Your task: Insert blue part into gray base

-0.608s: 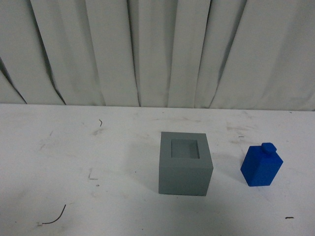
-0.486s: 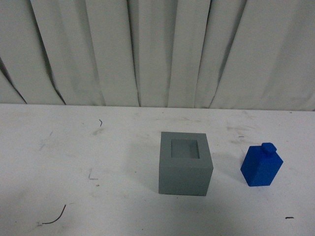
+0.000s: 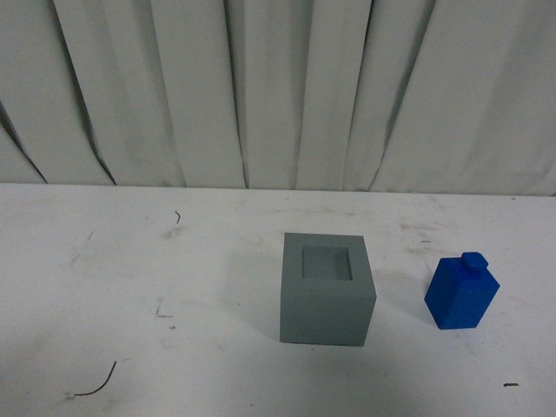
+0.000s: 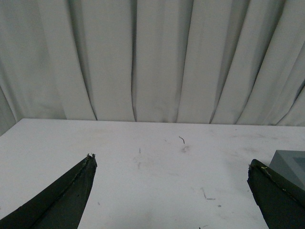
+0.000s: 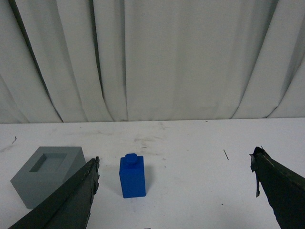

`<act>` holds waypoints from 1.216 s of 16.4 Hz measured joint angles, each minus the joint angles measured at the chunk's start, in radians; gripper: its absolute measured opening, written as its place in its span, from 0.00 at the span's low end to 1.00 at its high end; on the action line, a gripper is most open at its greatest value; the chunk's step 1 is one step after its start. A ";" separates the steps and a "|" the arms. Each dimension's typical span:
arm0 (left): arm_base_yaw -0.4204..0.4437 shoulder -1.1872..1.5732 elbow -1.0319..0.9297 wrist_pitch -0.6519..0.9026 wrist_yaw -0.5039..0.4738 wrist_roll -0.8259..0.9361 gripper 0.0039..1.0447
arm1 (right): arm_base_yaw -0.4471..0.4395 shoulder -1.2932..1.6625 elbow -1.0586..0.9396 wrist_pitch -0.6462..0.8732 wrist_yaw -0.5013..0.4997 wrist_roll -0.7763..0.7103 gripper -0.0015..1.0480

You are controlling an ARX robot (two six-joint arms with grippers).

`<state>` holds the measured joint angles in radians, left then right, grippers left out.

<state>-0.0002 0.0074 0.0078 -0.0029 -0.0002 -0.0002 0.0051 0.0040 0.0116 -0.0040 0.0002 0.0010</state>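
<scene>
The gray base [image 3: 327, 289] sits on the white table near the middle, its square recess facing up. The blue part [image 3: 462, 291] stands upright to its right, knob on top, a gap apart from the base. Neither arm shows in the front view. In the right wrist view my right gripper [image 5: 175, 160] is open and empty, back from the blue part [image 5: 132, 175], with the gray base [image 5: 47, 168] beside it. In the left wrist view my left gripper [image 4: 171, 161] is open and empty over bare table; a corner of the gray base [image 4: 291, 164] shows behind one finger.
The white table [image 3: 130, 278] carries scuff marks and a few small dark debris bits [image 3: 95, 382]. A pleated white curtain [image 3: 278, 87] hangs along the far edge of the table.
</scene>
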 joint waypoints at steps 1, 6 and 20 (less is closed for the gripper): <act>0.000 0.000 0.000 0.000 0.000 0.000 0.94 | 0.000 0.000 0.000 0.000 0.000 0.000 0.94; 0.000 0.000 0.000 0.000 0.000 0.000 0.94 | 0.000 0.000 0.000 0.000 0.000 0.000 0.94; 0.000 0.000 0.000 0.000 0.000 0.000 0.94 | -0.244 1.714 1.033 0.473 -0.564 -0.532 0.94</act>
<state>-0.0002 0.0074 0.0078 -0.0029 -0.0002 -0.0002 -0.2390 1.7180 1.0443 0.4690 -0.5636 -0.5312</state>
